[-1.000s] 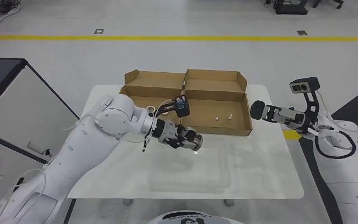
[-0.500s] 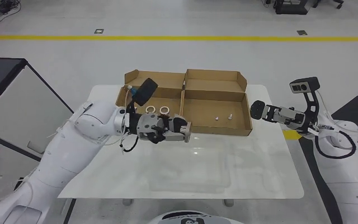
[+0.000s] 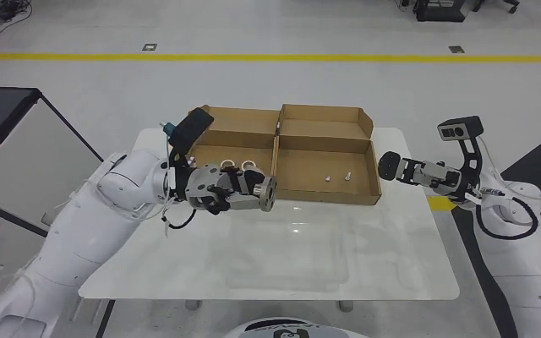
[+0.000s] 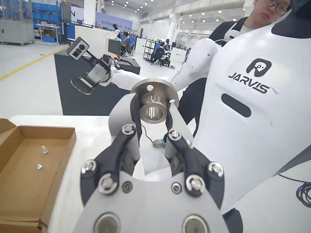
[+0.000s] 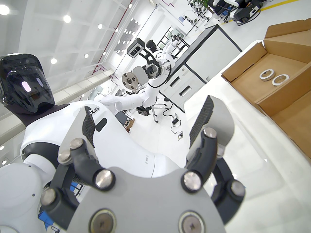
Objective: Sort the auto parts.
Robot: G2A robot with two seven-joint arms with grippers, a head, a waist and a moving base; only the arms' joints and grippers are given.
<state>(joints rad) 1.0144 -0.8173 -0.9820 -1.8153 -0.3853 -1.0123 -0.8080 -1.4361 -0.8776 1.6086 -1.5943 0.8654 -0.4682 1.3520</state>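
Flanged metal bushing (image 4: 152,98) clamped by its barrel in left end effector (image 4: 153,109), aloft over counter (image 3: 380,253), just before the front wall of the cardboard box (image 3: 338,199), near its divider. Right end effector (image 5: 148,109) open, empty, at the counter's right edge. Risk: the smooth barrel slips from the pads, or a release near the divider drops it among bolts (image 3: 336,177), not rings (image 3: 237,165). Height above box hard to judge.

We count two white rings (image 3: 227,164), two small bolts (image 3: 327,178), one flanged metal bushing (image 4: 151,103) and two open cardboard boxes (image 3: 304,169)
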